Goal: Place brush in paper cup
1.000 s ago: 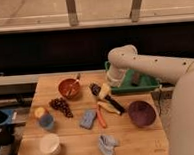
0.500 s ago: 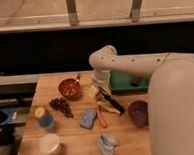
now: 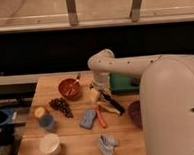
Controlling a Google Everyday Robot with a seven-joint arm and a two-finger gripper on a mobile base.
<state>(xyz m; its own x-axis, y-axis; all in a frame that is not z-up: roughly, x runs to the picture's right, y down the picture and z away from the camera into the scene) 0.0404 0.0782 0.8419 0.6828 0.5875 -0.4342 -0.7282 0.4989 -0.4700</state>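
one raised view looks down across the table (image 3: 75, 141), hand (image 3: 98, 90) near centre

Red bowl (image 3: 68, 89) (spoon (image 3: 77, 79) inside), grapes (image 3: 61, 105), blue cup (image 3: 45, 121), wooden table (image 3: 75, 149)

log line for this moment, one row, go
phase: pre-grasp | brush: lying on table, unheld | gripper: open, low at brush's head end | paper cup: upright, near edge, away from brush
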